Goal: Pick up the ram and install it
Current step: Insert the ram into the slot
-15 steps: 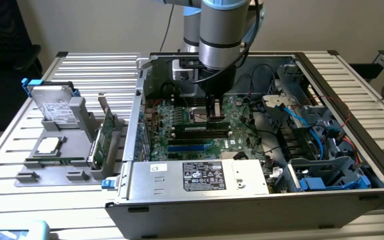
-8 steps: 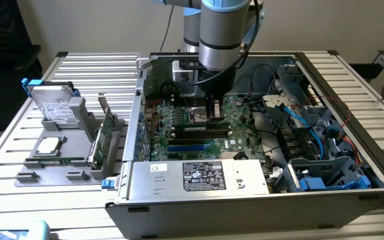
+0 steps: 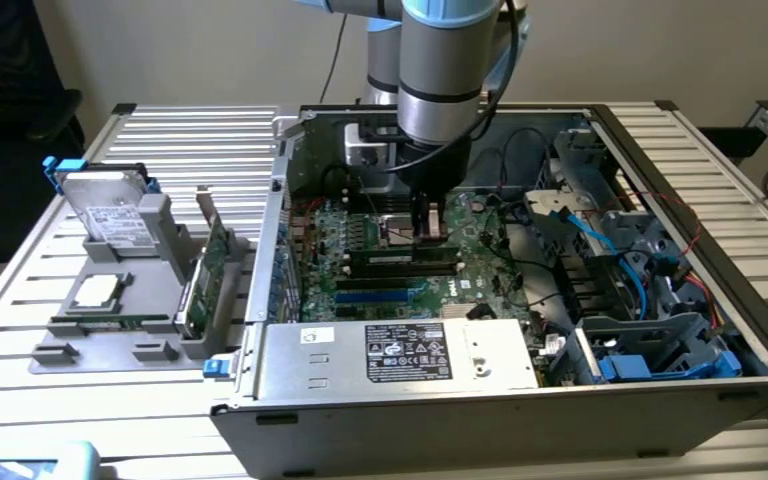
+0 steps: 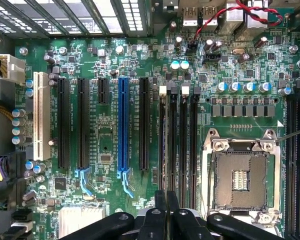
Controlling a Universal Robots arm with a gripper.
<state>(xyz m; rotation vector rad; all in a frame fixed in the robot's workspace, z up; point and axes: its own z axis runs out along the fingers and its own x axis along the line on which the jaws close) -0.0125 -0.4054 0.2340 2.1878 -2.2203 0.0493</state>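
Green, long and narrow, the ram (image 3: pixel 111 322) is a thin stick resting on edge near the front of the grey tray (image 3: pixel 104 356) on the bench (image 3: pixel 184 140), at the exterior view's left. Your pincer (image 3: pixel 427 237) hangs down inside the open computer case (image 3: pixel 491 420), just above the motherboard (image 3: pixel 357 240).

In the wrist view, your pincer (image 4: pixel 166 196) hangs over the black memory slots (image 4: pixel 182 140), beside the empty processor socket (image 4: pixel 240 180). Whether there is a long green ram stick between its fingers, you cannot tell.

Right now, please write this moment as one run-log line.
gripper over black memory slots | green motherboard in open grey metal computer case | long green ram stick in grasp: cannot tell
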